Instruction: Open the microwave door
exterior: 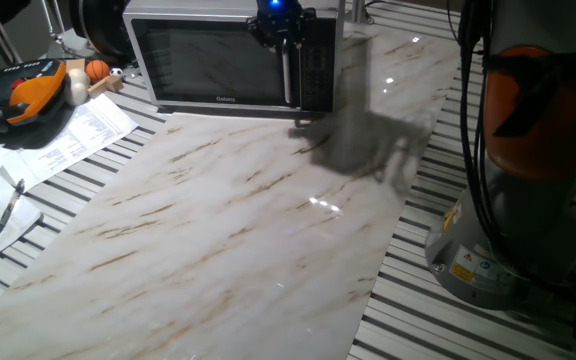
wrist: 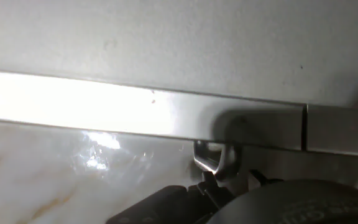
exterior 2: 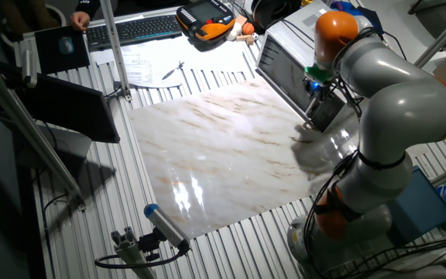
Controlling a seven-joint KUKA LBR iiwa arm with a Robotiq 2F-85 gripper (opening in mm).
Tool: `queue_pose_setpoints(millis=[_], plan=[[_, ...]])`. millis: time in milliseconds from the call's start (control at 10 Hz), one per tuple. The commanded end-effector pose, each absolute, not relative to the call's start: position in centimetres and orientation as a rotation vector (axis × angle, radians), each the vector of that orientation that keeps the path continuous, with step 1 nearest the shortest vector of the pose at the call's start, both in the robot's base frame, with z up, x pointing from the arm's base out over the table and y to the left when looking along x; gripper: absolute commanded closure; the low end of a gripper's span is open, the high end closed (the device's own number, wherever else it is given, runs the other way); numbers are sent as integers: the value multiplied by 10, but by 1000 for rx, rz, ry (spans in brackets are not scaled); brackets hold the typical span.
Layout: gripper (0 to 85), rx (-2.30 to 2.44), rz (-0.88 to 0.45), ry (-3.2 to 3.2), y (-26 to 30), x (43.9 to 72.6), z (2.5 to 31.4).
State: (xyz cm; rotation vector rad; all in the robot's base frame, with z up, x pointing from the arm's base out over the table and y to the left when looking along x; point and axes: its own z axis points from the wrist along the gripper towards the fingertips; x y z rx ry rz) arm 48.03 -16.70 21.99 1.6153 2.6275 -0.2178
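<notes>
From one fixed view, the tool hangs at the upper end of the vertical handle of the microwave door; whether its fingers are spread or pressed together cannot be told. The door looks flush with the microwave, which stands at the far end of the marble counter. The keypad panel is just right of the tool.

From the other fixed view, the tool meets the microwave front near its right end, with the grey and orange arm bent behind it.

In the hand view, a bright silver door frame runs across just ahead of the tool, and the fingers are hidden in dark blur.
</notes>
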Motion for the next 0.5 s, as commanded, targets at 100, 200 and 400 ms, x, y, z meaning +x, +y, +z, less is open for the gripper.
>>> queue_pose_setpoints(millis=[100,200,400], plan=[[510,1613,-220,2610,-169,484,218],[510,1612,-215,2605,-169,486,217],[510,1603,-208,2606,-172,488,215]])
